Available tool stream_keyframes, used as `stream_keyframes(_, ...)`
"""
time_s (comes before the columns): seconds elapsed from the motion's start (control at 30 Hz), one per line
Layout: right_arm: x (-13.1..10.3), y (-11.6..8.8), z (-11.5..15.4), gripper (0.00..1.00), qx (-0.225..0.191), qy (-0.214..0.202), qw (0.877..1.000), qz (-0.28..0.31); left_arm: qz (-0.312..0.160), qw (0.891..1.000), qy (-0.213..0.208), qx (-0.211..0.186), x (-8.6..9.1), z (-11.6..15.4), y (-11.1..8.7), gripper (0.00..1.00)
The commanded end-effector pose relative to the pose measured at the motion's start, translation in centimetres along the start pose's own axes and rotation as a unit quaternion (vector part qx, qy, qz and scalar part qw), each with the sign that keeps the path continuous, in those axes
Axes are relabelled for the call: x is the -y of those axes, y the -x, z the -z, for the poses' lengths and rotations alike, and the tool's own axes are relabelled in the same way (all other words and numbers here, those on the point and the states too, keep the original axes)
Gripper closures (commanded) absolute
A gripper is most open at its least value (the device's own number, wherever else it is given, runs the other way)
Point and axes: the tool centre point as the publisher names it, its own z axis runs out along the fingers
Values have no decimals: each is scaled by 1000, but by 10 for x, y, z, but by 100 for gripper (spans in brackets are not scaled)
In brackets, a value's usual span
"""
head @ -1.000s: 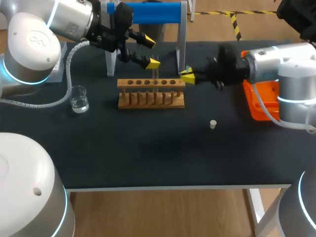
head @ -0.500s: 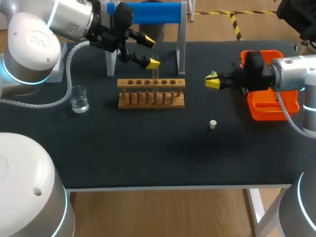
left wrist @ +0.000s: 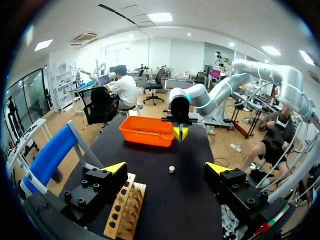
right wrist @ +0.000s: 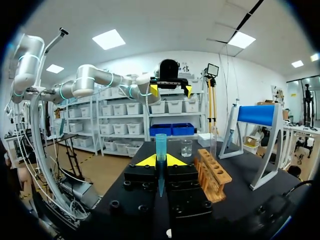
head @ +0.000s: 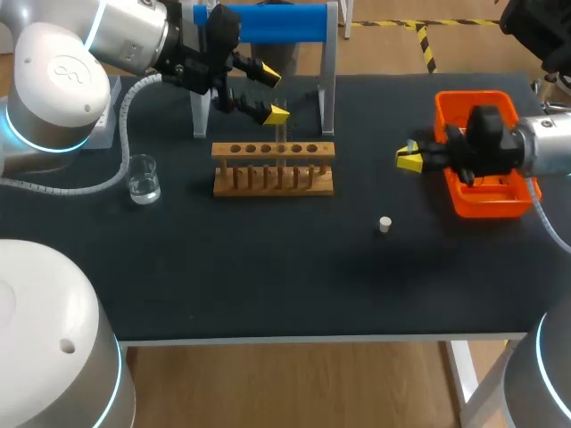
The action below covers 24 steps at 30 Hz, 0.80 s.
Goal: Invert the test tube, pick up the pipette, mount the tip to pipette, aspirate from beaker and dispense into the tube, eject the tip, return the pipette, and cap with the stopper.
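Right wrist view: pincer (right wrist: 160,162) clamps tapered blue tip (right wrist: 160,142).

The counter (head: 268,276) is open to me along its front edge, with only a small stopper (head: 384,224) in the way. Toward the back edge, the wooden rack (head: 273,167) and blue stand (head: 268,22) block the middle, my left pincer (head: 273,93) spread above them. A beaker (head: 143,176) stands near the left edge. By the right edge sits the orange tray (head: 471,95), my right pincer (head: 409,159) clamping a blue tip (right wrist: 160,150) beside it.

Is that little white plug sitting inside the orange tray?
No, the white stopper lies on the black table, apart from the orange tray.
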Motion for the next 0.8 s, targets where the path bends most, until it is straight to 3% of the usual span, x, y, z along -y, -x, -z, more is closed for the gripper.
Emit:
stream_keyframes(0.03, 2, -3, 9, 100, 1, 3, 1000, 2, 0, 1000, 1, -1, 0, 1, 0, 0)
stream_keyframes(0.8, 6, -4, 25, 100, 4, 10, 1000, 0, 0, 1000, 1, -1, 0, 1, 0, 0)
